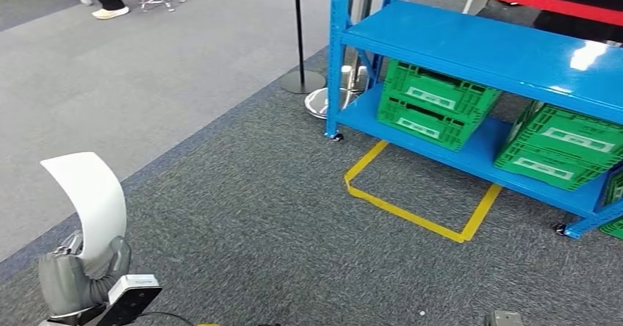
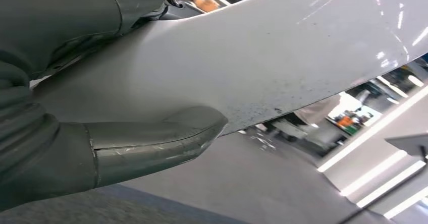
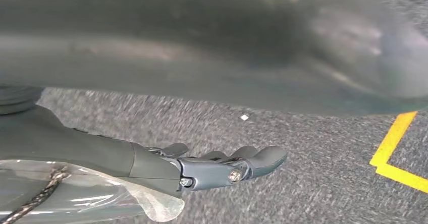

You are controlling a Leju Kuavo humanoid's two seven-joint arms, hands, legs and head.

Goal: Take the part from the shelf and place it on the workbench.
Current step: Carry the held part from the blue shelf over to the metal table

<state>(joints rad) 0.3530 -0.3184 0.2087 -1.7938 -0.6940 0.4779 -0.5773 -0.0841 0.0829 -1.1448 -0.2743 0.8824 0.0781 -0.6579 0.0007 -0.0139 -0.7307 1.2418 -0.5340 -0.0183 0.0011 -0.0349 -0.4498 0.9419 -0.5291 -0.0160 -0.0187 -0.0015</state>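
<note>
The left robot hand (image 1: 77, 278) grips the curved white part (image 1: 92, 201) low at the robot's left, well apart from the blue shelf (image 1: 470, 47). The right robot hand (image 3: 212, 166) hangs empty, fingers loosely extended over carpet (image 1: 242, 223).

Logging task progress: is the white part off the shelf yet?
Off: the left hand holds the white curved part, apart from the blue shelf.

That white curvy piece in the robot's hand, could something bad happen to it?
Maybe. The left hand grips the white curved part only at its lower end, so the tall part could tip or slip while the robot walks. The blue shelf and a black post stand close ahead, so a turn might knock the part against them.
</note>
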